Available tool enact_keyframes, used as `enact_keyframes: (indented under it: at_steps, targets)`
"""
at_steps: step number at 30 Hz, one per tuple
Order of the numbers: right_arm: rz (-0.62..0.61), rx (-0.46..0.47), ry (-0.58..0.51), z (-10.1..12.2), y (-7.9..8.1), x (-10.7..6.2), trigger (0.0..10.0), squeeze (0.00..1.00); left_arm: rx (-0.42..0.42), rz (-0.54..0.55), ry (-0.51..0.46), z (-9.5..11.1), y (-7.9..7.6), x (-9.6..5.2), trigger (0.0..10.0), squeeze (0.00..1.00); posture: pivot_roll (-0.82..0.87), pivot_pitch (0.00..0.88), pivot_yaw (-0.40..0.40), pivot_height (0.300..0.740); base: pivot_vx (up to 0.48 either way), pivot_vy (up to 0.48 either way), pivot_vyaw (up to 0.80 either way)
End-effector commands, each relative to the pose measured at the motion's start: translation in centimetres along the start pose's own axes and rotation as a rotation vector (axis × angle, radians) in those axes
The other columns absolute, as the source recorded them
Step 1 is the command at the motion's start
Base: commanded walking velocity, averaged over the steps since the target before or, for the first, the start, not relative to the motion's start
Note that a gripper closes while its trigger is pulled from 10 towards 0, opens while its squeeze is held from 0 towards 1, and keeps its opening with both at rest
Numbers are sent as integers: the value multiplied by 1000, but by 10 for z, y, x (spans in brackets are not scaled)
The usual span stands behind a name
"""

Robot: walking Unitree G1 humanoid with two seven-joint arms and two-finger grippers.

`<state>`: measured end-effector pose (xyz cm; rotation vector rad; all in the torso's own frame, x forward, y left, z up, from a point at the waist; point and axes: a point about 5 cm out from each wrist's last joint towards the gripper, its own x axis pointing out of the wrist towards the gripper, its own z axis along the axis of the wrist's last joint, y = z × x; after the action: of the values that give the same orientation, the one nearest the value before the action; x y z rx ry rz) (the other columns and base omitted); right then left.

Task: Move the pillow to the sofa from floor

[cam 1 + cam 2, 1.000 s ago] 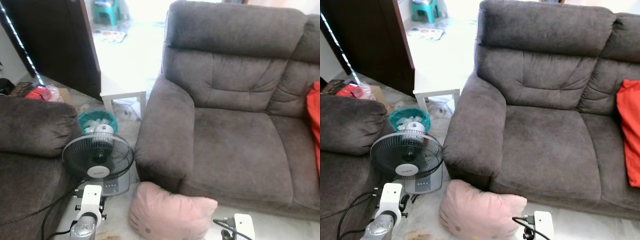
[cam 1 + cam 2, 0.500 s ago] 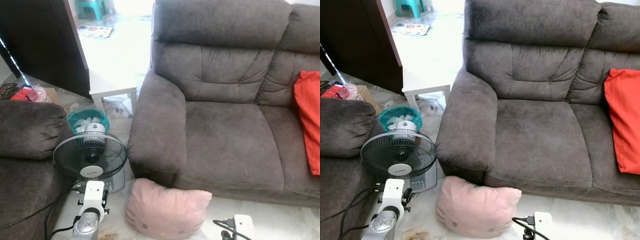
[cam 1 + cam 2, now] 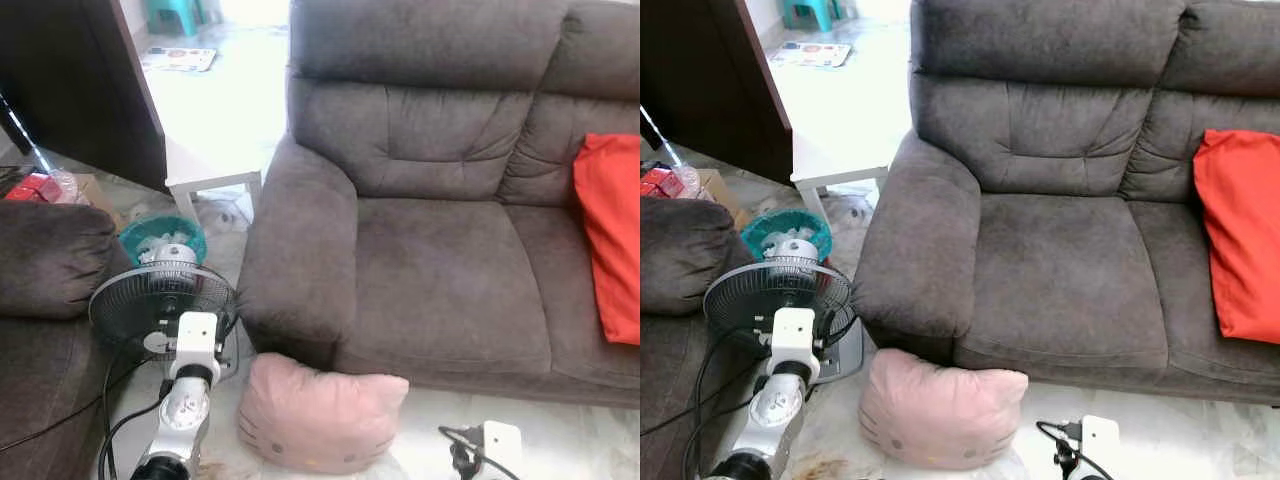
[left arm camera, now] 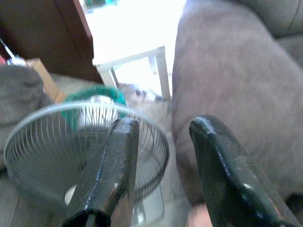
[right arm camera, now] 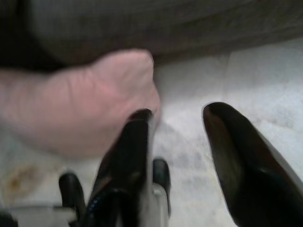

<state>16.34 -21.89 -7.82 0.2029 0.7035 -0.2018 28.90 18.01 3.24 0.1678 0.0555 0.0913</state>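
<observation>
Left end effector (image 4: pixel 161 142): two black fingers (image 4: pixel 111 175) spread apart, nothing between them, raised at about 8 o'clock in the head views, in front of the fan (image 3: pixel 160 300). Its wrist view looks past the fingers to the fan grille and the sofa arm.

Right end effector (image 5: pixel 177 137): fingers spread, gripping nothing, held low over the floor (image 5: pixel 265 75) just beside one corner of the pillow (image 5: pixel 80 104); its white wrist housing sits at about 5 o'clock in the head views.

Pillow: pink, with a cat face printed on it, lying on the pale tiled floor at 6 o'clock, leaning against the front base of the sofa (image 3: pixel 440 270) below its arm. It sits between the two arms of the robot; neither end effector touches it.

Sofa: dark grey-brown fabric, from centre out to 3 o'clock. Seat nearest the arm is bare.

Red cushion (image 3: pixel 610 240): on the sofa seat at 3 o'clock, propped against the backrest.

Fan: black grille, standing on the floor at 8 o'clock, just beside the sofa arm.

Teal basket (image 3: pixel 162 238): behind the fan, at 9 o'clock.

White bench (image 3: pixel 215 182): low, at 10 o'clock, beside the sofa arm.

Second sofa (image 3: pixel 45 270): dark, at 9 o'clock.
</observation>
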Motion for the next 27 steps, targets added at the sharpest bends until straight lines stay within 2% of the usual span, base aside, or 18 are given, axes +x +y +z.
enact_keyframes:
  at_steps: [1, 8, 9, 10, 11, 12, 13, 14, 21, 27]
  targets:
    - [-3, 28, -48, 2, -2, -2, 10000, 0, -4, 14, -26, 3, 2, -1, 10000, 0, 130, 84, -23, 740, 0, 0, 0]
    - [39, 37, -149, 11, 1, -3, 10000, 0, 4, 25, -103, 17, 8, -2, 10000, 0, 133, 84, -24, 740, 0, 0, 0]
    - [83, 5, -334, 66, 20, 14, 10000, 0, 4, 29, -128, 21, 9, -3, 10000, 0, 139, 83, -25, 740, 0, 0, 0]
    - [114, -15, -470, 107, 35, 21, 10000, 0, 4, 32, -143, 24, 10, -4, 10000, 0, 139, 83, -25, 740, 0, 0, 0]
    - [114, -15, -470, 107, 35, 21, 10000, 0, 4, 32, -143, 24, 10, -4, 10000, 0, 139, 83, -25, 740, 0, 0, 0]
    - [145, -35, -578, 138, 48, 22, 10000, 0, 6, 30, -157, 27, 11, -5, 10000, 0, 142, 81, -25, 740, 0, 0, 0]
    - [145, -35, -578, 138, 48, 22, 10000, 0, 6, 30, -157, 27, 11, -5, 10000, 0, 142, 81, -25, 740, 0, 0, 0]
    - [170, -44, -651, 156, 57, 20, 10000, 0, 16, 21, -179, 32, 10, -7, 10000, 0, 142, 80, -24, 740, 0, 0, 0]
    - [215, -31, -746, 166, 62, 12, 10000, 0, 30, 4, -233, 46, 8, -10, 10000, 0, 144, 78, -27, 740, 0, 0, 0]
    - [220, -35, -819, 174, 61, 0, 10000, 0, 31, 58, -288, 65, 19, -11, 10000, 0, 139, 68, -32, 740, 0, 0, 0]
